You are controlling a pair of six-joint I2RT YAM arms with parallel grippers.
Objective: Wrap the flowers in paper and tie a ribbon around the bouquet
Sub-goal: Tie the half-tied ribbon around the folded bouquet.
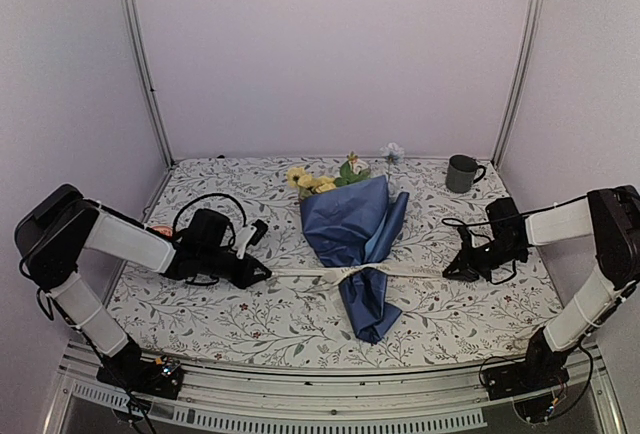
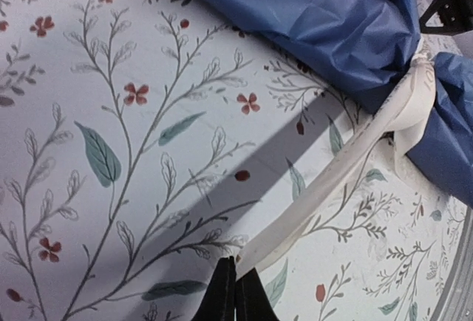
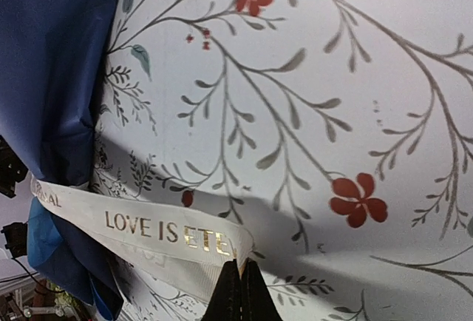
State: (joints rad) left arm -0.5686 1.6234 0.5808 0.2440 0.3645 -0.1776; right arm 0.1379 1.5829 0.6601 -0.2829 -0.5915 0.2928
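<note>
The bouquet (image 1: 352,244) lies mid-table: dark blue paper (image 1: 345,216) forms a cone around flowers (image 1: 318,180) whose yellow and white blooms poke out at the far end. A cream ribbon (image 1: 395,270) with gold lettering is knotted around the cone's narrow waist and stretches taut to both sides. My left gripper (image 1: 266,274) is shut on the ribbon's left end (image 2: 310,203), its black fingertips (image 2: 235,276) pinching it. On the right, my right gripper (image 1: 447,274) is shut on the other end (image 3: 162,234), fingertips (image 3: 238,284) clamped on the lettered strip. Blue paper (image 3: 52,77) fills the right wrist view's left side.
A grey-green mug (image 1: 461,173) stands at the back right on the floral tablecloth (image 1: 240,314). A small pale bloom (image 1: 392,151) lies near the back wall. Metal frame posts rise at both back corners, and a rail (image 1: 330,394) runs along the near edge.
</note>
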